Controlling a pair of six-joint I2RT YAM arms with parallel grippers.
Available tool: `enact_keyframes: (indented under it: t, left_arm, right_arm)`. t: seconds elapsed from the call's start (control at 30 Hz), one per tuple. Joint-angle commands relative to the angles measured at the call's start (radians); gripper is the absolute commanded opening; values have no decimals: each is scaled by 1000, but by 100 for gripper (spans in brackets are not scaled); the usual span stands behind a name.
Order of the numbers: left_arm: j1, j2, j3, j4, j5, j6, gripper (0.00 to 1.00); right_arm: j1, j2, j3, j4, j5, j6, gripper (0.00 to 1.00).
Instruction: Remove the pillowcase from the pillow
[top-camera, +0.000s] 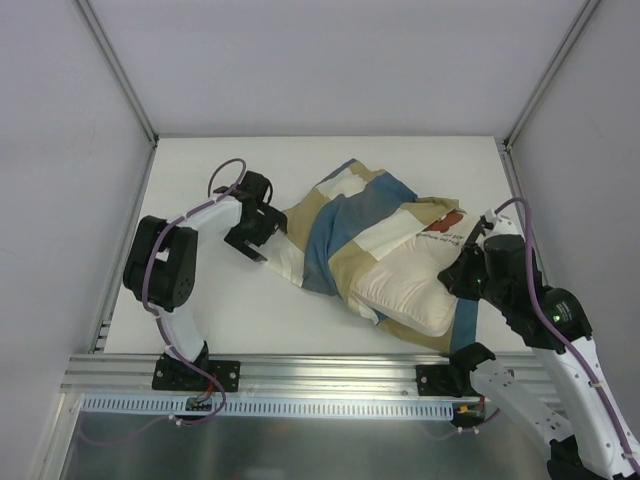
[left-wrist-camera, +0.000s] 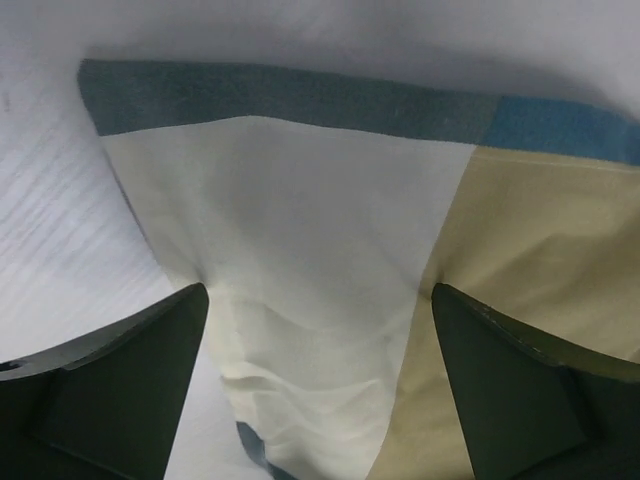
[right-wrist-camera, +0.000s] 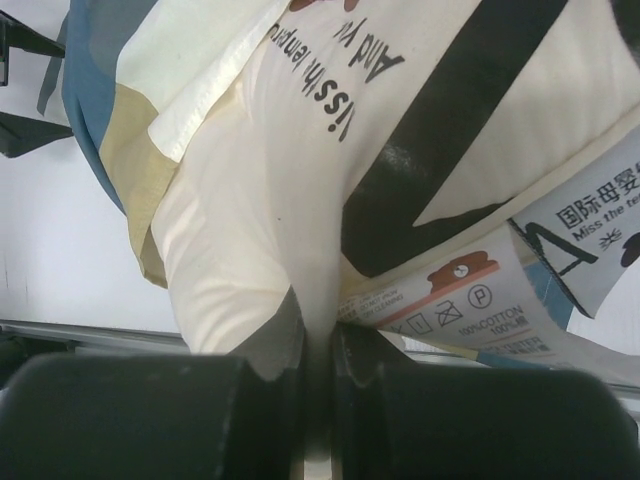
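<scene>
The checked blue, tan and cream pillowcase (top-camera: 345, 225) lies across the middle of the table, bunched toward the left. The plain cream pillow (top-camera: 405, 285) sticks out of its right end, printed text and a care label (right-wrist-camera: 470, 300) showing. My left gripper (top-camera: 266, 232) is at the pillowcase's left end. It is open, its jaws wide on either side of a cream block of cloth (left-wrist-camera: 320, 280), one finger (left-wrist-camera: 120, 385) over bare table. My right gripper (top-camera: 452, 280) is shut on a pinched fold of the pillow (right-wrist-camera: 250, 210) near the label.
The white table (top-camera: 250, 310) is boxed in by white walls at the left, back and right. An aluminium rail (top-camera: 300, 375) with both arm bases runs along the near edge. A slanted frame post (top-camera: 120, 70) stands at the back left corner.
</scene>
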Motion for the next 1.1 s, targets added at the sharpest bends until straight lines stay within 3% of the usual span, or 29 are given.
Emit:
enact_keyframes:
  t: [0.0, 0.03, 0.1, 0.13, 0.2, 0.37, 0.67, 0.83, 0.93, 1.07]
  left_arm:
    - [-17, 61, 76, -35, -42, -90, 92]
    - [-17, 96, 85, -40, -37, -88, 70]
    - [-15, 110, 81, -49, -28, -103, 39]
    - [-15, 95, 73, -49, -46, -108, 12]
    - [-8, 67, 47, -51, -77, -99, 0]
    - [109, -94, -39, -67, -134, -13, 0]
    - [546, -531, -102, -146, -185, 258, 0]
    - [855, -641, -13, -204, -117, 380, 0]
    - [952, -669, 16, -224, -65, 427, 0]
    - [980, -655, -20, -229, -42, 438, 0]
  right_arm:
    - [-7, -18, 6, 139, -41, 25, 1]
    - [-8, -19, 6, 139, -43, 27, 1]
    - [-7, -21, 8, 140, -40, 27, 1]
    - [-5, -27, 9, 139, -35, 27, 1]
    - [-5, -36, 11, 137, -23, 19, 1]
    - [-5, -33, 26, 106, 20, 10, 1]
    - [-25, -61, 57, 53, 173, 2, 1]
    - [-28, -59, 132, 39, 207, -1, 1]
    - [-30, -70, 178, 28, 245, -2, 1]
    - [-28, -110, 180, 14, 278, -1, 1]
